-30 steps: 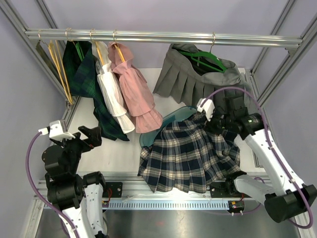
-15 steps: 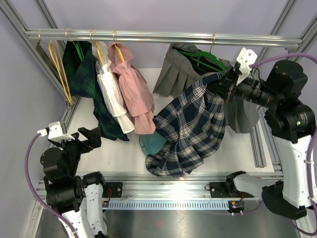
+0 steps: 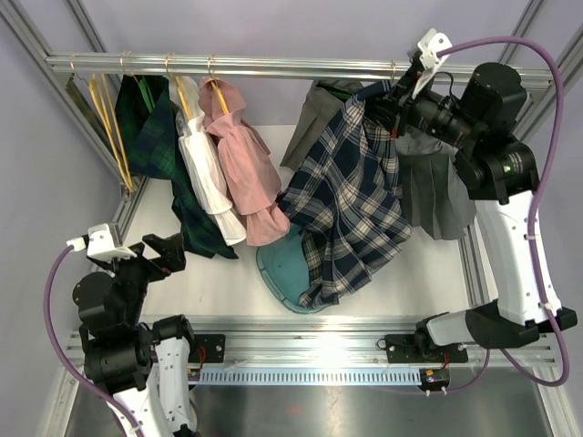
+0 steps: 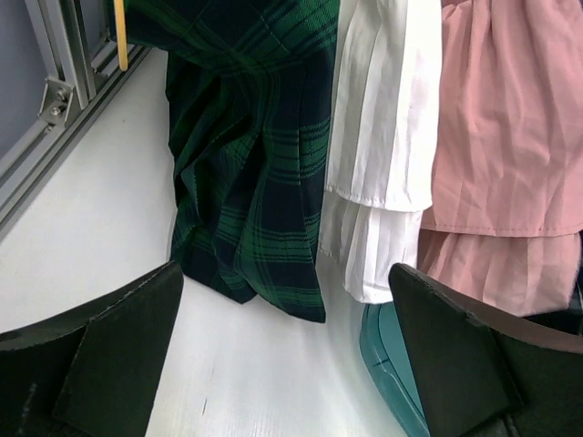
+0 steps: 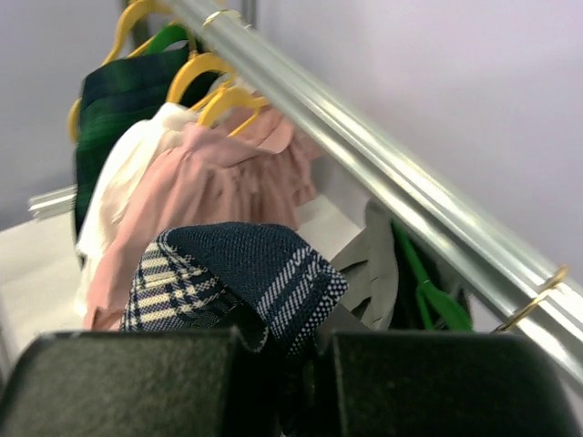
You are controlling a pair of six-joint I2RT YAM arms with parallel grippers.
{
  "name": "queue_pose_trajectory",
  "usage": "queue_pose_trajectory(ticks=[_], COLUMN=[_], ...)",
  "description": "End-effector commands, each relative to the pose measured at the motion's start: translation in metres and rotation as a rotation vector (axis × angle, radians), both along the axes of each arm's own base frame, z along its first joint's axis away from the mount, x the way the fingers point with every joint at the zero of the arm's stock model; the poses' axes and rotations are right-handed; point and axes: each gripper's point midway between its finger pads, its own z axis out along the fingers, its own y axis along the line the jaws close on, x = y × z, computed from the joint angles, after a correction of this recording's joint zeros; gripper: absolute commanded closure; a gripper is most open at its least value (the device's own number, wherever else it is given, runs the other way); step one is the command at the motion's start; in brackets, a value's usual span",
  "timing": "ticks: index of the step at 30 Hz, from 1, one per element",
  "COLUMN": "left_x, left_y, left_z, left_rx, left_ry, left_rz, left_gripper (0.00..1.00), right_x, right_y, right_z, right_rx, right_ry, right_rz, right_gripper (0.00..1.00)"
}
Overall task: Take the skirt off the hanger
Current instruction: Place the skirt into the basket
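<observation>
A navy, white-checked plaid skirt hangs from my right gripper, which is shut on its waistband high up beside the metal rail. In the right wrist view the jaws pinch the folded band. The skirt's hem trails down over a teal tub on the table. Behind it a grey pleated skirt hangs on a green hanger. My left gripper stands open and low at the near left, nothing between its fingers.
On the rail's left part, a green hanger carries a dark green plaid skirt, and yellow hangers carry a white one and a pink one. Frame posts stand at both sides. The teal tub lies off to the right of my left gripper.
My right arm has lifted the plaid skirt from low over the table up to the rail; the cloth now hangs down. The left arm has not moved.
</observation>
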Motion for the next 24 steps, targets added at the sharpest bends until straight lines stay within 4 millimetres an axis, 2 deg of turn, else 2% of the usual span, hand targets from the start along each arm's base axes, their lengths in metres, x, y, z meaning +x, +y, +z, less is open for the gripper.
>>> queue_pose_trajectory(ticks=[1,3,6,7,10,11,12,13,18,19,23,24], left_x=[0.002,0.002,0.002,0.002,0.000,0.001,0.000,0.000,0.004,0.005,0.008,0.008], left_y=[-0.001,-0.001,-0.001,0.000,0.001,0.001,0.001,0.001,-0.002,-0.004,-0.006,-0.006], left_z=[0.020,0.020,0.022,0.022,0.022,0.021,0.022,0.022,0.026,0.029,0.034,0.034], left_rx=[0.016,0.016,0.013,0.017,0.022,0.021,0.024,0.019,-0.009,-0.018,-0.031,-0.033], left_ry=[-0.046,-0.046,-0.051,-0.051,-0.049,-0.044,-0.050,-0.049,-0.060,-0.069,-0.080,-0.080], left_rz=[-0.011,-0.011,-0.009,-0.006,0.002,0.004,0.002,0.004,-0.011,-0.019,-0.029,-0.029], left_gripper=[0.01,0.01,0.01,0.01,0.01,0.01,0.01,0.01,0.01,0.01,0.01,0.01], right_x=[0.016,0.023,0.028,0.025,0.014,0.008,0.003,-0.005,-0.040,-0.051,-0.089,-0.109], right_y=[-0.016,-0.019,-0.020,-0.016,-0.013,-0.013,-0.013,-0.012,-0.006,-0.003,0.010,0.017], right_z=[0.075,0.082,0.075,0.060,0.039,0.018,0.011,-0.010,-0.062,-0.077,-0.113,-0.124], right_rx=[0.153,0.175,0.163,0.141,0.094,0.062,0.058,0.039,0.019,0.014,-0.003,-0.020], right_ry=[-0.215,-0.235,-0.244,-0.227,-0.275,-0.270,-0.280,-0.255,-0.183,-0.154,-0.069,-0.037], right_rz=[-0.145,-0.176,-0.189,-0.165,-0.115,-0.105,-0.092,-0.069,0.034,0.073,0.242,0.346], right_gripper=[1.00,1.00,1.00,1.00,1.00,1.00,1.00,1.00,1.00,1.00,1.00,1.00])
